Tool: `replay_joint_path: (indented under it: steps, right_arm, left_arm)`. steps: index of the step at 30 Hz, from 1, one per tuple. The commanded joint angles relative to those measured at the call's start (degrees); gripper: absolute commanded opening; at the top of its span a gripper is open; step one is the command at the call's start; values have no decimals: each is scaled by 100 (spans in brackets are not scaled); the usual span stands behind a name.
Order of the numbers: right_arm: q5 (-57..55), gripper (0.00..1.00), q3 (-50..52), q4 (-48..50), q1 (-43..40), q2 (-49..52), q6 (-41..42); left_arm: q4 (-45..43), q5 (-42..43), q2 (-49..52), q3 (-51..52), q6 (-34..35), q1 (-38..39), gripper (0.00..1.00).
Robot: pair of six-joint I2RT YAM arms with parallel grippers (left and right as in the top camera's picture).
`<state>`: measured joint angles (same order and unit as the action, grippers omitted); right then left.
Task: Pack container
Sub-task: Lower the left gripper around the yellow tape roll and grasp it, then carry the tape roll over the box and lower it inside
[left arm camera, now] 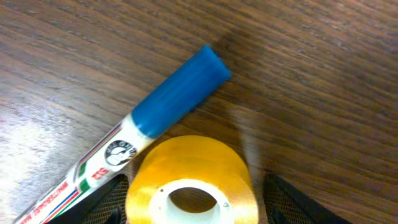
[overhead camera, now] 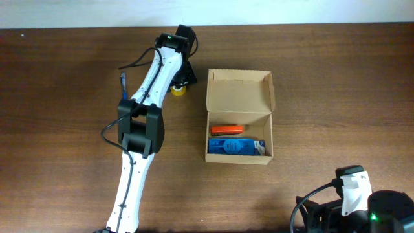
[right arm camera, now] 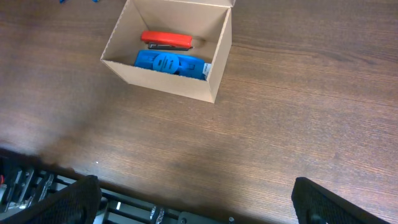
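The container (overhead camera: 239, 118) is an open brown cardboard box right of centre, its flap lid folded back; it also shows in the right wrist view (right arm camera: 163, 87). Inside lie a red stapler (overhead camera: 226, 130) and a blue flat box (overhead camera: 234, 147). A yellow tape roll (overhead camera: 178, 90) lies flat on the table to the container's left. My left gripper (left arm camera: 193, 208) is open and straddles the roll (left arm camera: 189, 180), with a visible gap at the right finger. A white marker with a blue cap (left arm camera: 177, 93) lies against the roll. My right gripper (right arm camera: 205, 205) is open over bare table near the front edge.
A small blue pen-like item (overhead camera: 123, 80) lies left of the left arm (overhead camera: 145, 110). The right arm's base (overhead camera: 352, 194) sits at the front right corner. The wooden table (overhead camera: 310, 77) ends at a pale wall at the back.
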<state>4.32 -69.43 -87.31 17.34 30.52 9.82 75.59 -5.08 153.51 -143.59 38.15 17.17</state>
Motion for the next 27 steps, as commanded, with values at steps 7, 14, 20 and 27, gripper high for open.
replay_joint_path:
  steps: [7, 14, 20, 27]
  right_arm:
    - [-50, 99, -61, 13, -11, -22, -61]
    - [-50, 99, -61, 13, -11, -22, -61]
    - [-50, 99, -61, 13, -11, -22, -61]
    - [-50, 99, -61, 13, -11, -22, -61]
  left_arm:
    - [-63, 245, 328, -79, -44, -83, 65]
    - [-59, 251, 393, -79, -44, -94, 52]
    - [223, 221, 387, -531, -48, -94, 38]
    - [1572, -79, 387, -2323, -46, -61, 26]
